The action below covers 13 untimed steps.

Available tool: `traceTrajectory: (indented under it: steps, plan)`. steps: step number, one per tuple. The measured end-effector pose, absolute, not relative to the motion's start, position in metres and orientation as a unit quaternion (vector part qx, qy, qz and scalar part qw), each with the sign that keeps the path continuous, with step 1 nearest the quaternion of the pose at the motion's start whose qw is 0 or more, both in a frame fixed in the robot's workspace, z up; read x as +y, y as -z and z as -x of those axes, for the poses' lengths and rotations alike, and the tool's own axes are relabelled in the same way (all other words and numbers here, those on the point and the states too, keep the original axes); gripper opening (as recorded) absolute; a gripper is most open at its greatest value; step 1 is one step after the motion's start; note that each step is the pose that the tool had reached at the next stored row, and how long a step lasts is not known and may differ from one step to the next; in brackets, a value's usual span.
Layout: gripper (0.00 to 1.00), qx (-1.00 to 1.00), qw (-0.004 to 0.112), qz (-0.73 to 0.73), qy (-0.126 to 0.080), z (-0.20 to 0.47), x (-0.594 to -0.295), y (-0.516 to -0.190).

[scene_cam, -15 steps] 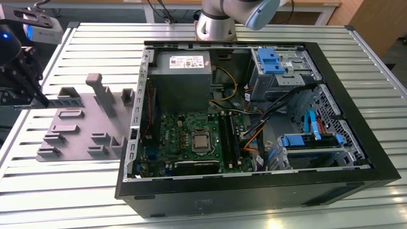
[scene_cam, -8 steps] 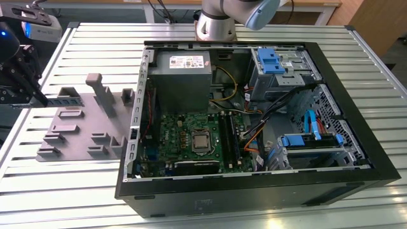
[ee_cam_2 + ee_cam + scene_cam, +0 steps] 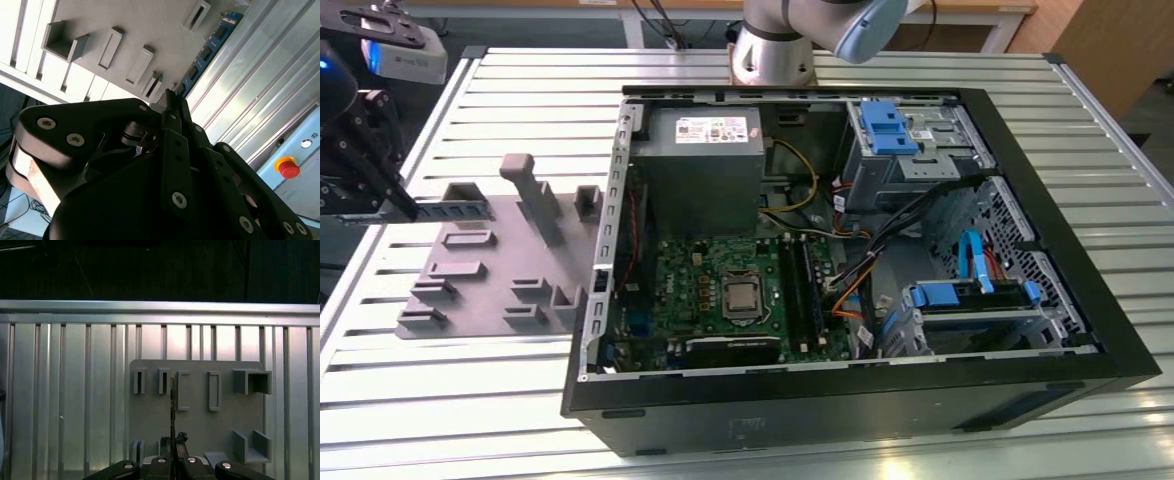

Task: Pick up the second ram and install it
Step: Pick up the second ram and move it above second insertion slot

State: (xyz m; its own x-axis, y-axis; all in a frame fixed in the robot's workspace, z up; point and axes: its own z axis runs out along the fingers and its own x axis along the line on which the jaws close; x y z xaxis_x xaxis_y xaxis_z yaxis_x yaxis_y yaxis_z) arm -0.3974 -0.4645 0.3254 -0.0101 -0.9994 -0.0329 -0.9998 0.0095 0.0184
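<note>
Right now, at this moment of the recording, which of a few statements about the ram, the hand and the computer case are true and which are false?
1. The hand is shut on the ram stick. True.
2. The ram is seated in a motherboard slot. False: the hand holds it by the grey holder plate, outside the case.
3. The computer case lies open, with the green motherboard exposed. True.
4. The holder plate sits inside the case. False: it lies on the slatted metal table, beside the case on the exterior view's left.
</note>
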Motion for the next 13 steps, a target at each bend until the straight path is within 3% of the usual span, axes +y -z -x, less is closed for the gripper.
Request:
traceTrajectory:
  steps: [13]
  plan:
    - [0.14, 0.71, 0.005, 0.704, -0.018, 0.3973, -0.4646, -0.3317]
